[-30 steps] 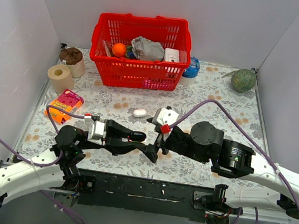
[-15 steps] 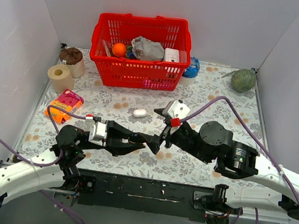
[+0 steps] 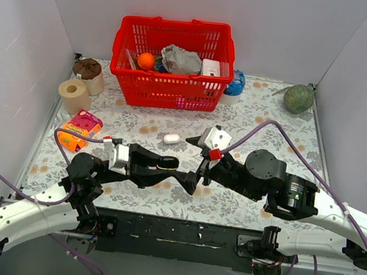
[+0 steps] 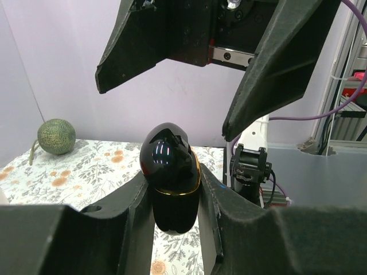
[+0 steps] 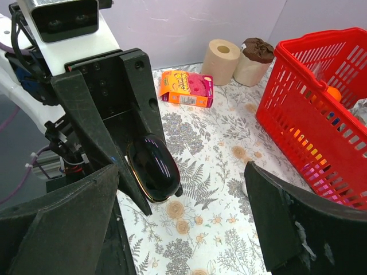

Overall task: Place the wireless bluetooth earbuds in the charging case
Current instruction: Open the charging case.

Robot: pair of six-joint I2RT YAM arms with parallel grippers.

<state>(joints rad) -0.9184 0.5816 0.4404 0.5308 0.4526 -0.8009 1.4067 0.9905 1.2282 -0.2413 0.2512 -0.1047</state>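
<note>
Nudged slightly toward 12 o'clock since the earlier frame, left gripper (image 3: 165, 165) is clamping the glossy charging case (image 4: 170, 166) by its lower half near the table (image 3: 275, 123) edge at 6 o'clock, right gripper (image 3: 191, 179) waiting jaws-apart at its 3 o'clock, the light, slippery shell likely needing firm side grips

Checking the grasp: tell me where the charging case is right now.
In the top view, the charging case sits front-centre over the table, clamped in the left tool, with the open right tool right beside it.
</note>
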